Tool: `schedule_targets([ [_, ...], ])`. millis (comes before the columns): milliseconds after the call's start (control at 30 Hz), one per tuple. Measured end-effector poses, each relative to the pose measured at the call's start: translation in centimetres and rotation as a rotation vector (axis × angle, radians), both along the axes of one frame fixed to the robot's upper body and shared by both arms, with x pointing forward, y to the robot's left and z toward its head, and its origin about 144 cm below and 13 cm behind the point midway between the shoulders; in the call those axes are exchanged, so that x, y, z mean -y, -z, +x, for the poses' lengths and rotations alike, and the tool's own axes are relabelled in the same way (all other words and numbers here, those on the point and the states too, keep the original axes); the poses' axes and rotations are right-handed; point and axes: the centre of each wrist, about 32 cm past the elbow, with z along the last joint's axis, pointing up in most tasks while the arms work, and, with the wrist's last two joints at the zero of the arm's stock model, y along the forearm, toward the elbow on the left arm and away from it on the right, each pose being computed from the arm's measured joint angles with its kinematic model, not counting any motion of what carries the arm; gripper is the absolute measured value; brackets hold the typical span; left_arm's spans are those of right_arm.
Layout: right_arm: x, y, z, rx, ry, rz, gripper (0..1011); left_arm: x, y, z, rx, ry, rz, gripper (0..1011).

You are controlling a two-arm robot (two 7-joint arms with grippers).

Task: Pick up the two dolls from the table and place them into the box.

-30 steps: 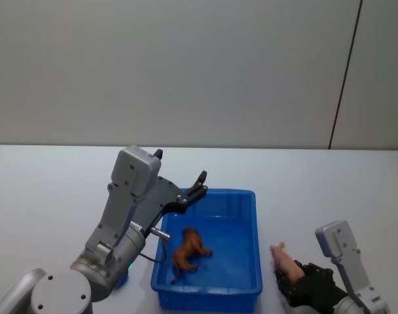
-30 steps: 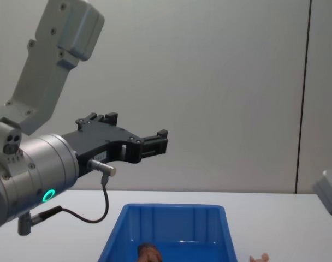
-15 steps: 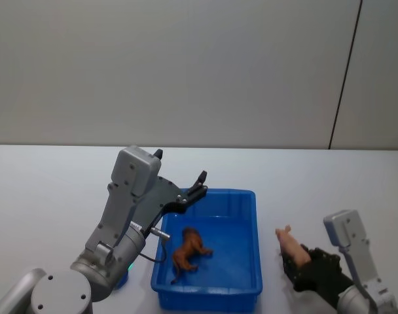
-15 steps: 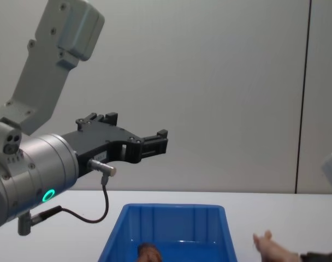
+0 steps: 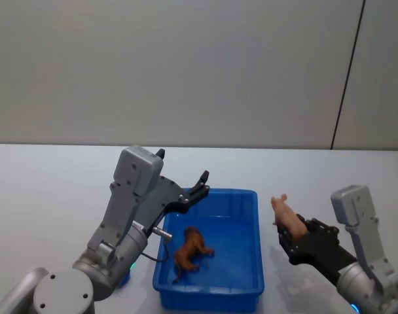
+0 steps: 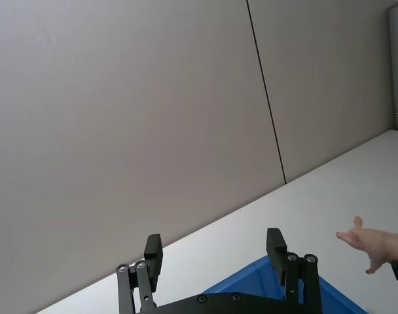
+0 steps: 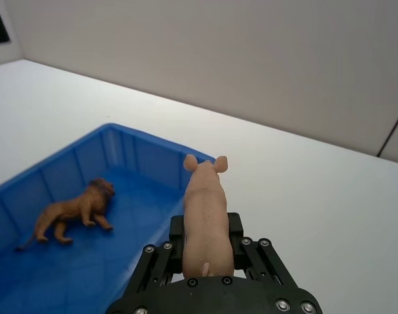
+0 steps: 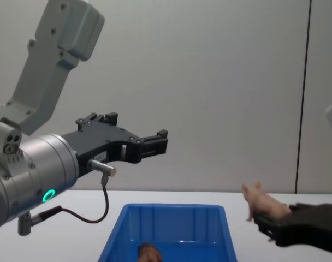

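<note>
Pink plastic is rising on our right side: the pale pink doll (image 5: pixel 285 214) is leaving the table (image 5: pixel 55 186), where a second ago it was sitting low beside the near right corner of the box (image 5: pixel 258 248). We are carrying it in the right gripper (image 5: pixel 292 230), whose black fingers (image 7: pixel 237 229) are pressing in on its flanks. Its snout is pointing forward and slightly upward, and its tail end is tucked back toward the palm. In the chest view the doll is now hanging above the level of the box's rim, no longer touching the tabletop.

The doll is not yet over the box. In the head view it is floating just outside the right wall, with the blue interior lying to its left.

The reddish-brown doll (image 5: pixel 189 251) is already resting on the box floor, toward the left half. Our left gripper (image 6: pixel 213 243) is hovering above the far left corner of the box with its fingers spread wide and nothing between them. It is staying where it was a second ago.

We are reading this as a grasp that has taken and a lift that is well under way. With one doll already in, we are judging the task more than half done. What is remaining is to bring the pink doll leftward over the rim and let it go inside.
</note>
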Motion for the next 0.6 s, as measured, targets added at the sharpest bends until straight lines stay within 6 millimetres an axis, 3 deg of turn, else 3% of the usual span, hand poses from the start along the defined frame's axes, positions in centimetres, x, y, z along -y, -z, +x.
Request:
schedule_targets([
  [200,-1.0,-1.0,0.9,0.021,-0.054,0.028,379,0.0,0.0,0.0,0.000,0.000,0.000,1001],
  [600,-3.2,-0.8,2.7,-0.014,-0.129,0.031,379,0.0,0.0,0.0,0.000,0.000,0.000,1001],
])
